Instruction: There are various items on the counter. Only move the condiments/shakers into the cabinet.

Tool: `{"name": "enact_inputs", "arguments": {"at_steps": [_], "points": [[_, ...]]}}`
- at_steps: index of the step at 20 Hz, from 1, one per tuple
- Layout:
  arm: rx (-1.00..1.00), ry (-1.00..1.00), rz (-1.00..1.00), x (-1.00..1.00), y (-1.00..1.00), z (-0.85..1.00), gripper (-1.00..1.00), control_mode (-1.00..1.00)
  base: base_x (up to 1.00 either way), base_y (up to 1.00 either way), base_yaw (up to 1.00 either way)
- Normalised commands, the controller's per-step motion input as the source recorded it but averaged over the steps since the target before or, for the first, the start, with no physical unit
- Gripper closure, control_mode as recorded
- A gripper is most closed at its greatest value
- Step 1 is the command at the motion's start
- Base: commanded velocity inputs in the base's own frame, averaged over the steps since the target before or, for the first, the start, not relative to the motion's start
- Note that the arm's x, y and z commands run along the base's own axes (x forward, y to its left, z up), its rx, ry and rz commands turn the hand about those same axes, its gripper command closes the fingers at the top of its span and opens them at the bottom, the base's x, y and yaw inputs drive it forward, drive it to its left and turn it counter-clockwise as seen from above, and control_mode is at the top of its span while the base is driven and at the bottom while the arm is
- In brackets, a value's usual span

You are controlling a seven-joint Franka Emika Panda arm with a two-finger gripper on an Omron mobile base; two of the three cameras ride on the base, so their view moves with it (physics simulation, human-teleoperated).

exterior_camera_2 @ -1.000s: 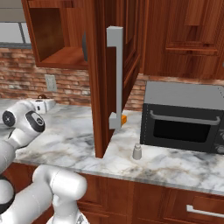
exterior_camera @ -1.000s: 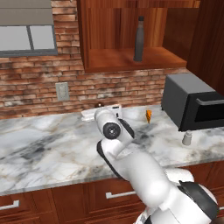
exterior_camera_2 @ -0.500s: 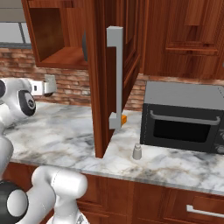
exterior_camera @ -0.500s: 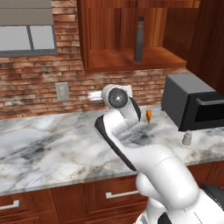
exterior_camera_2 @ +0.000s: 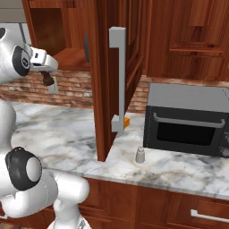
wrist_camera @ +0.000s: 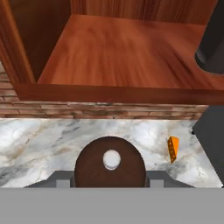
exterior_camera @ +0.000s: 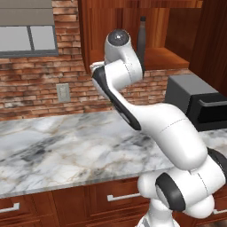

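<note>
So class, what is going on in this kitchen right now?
The white arm has its claw shut on the dark brown pepper mill and holds it up in front of the open red-brown wall cabinet, just short of the shelf. The tall dark bottle already stands on that shelf. The small pale grey shaker and the orange wedge sit on the marble counter, near the black microwave.

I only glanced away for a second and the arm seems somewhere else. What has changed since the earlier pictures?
The arm has swung upward from the counter, carrying the dark brown pepper mill in its tool up to the level of the cabinet shelf. The mill was already held before. The tall dark bottle on the shelf, the orange wedge, the pale grey shaker and the microwave stayed put.
</note>
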Motion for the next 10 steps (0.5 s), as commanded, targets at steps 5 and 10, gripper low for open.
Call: {"name": "enact_inputs", "arguments": {"at_steps": [5, 10], "points": [[0.03, -0.01, 0.00, 0.03, -0.13, 0.01, 1.00, -1.00, 0.00, 0.00, 0.00], [0.03, -0.05, 0.00, 0.22, -0.13, 0.17, 1.00, -1.00, 0.00, 0.00, 0.00]]}}
